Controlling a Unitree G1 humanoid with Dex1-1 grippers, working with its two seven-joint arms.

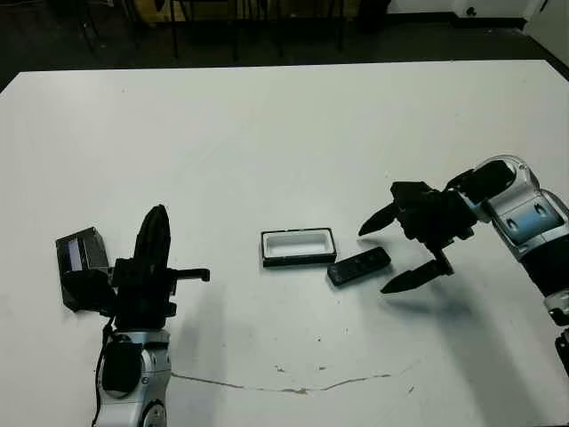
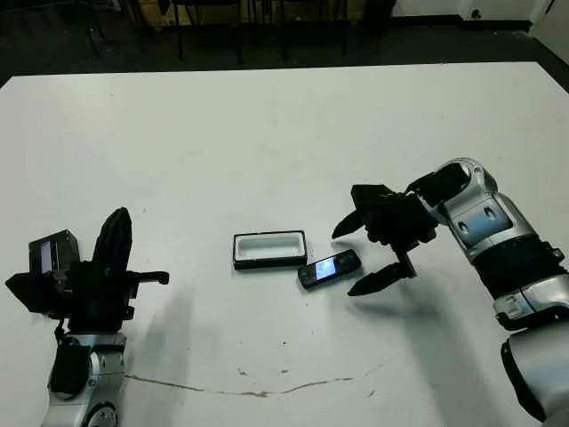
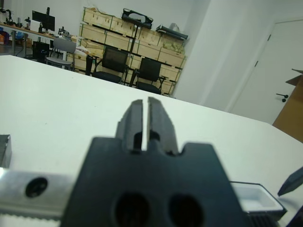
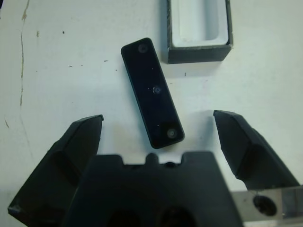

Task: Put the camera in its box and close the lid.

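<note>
Camera: the slim black bar-shaped camera (image 1: 358, 266) lies flat on the white counter (image 1: 284, 142), just beside the box's near right corner, angled, not touching it as far as I can tell.
Box: the small shallow black tray with white lining, the box (image 1: 298, 246), sits near mid-counter, open and with nothing in it.
Lid: the flat black lid with a pale strip (image 1: 80, 253) is far over on my left, partly behind my left arm; I can't tell whether it rests on the counter or leans on something.
Right gripper: my right gripper (image 1: 396, 252) is spread wide, fingers either side of the camera's end in the wrist view, holding nothing.
Left gripper: my left gripper (image 1: 156, 228) has its two fingers pressed together with only a slit between, nothing held, parked upright near the lid.
Progress: I judge nothing is finished yet; the camera is not grasped.
Remaining: grasp the camera, set it in the lining, fetch the lid, close it.
</note>
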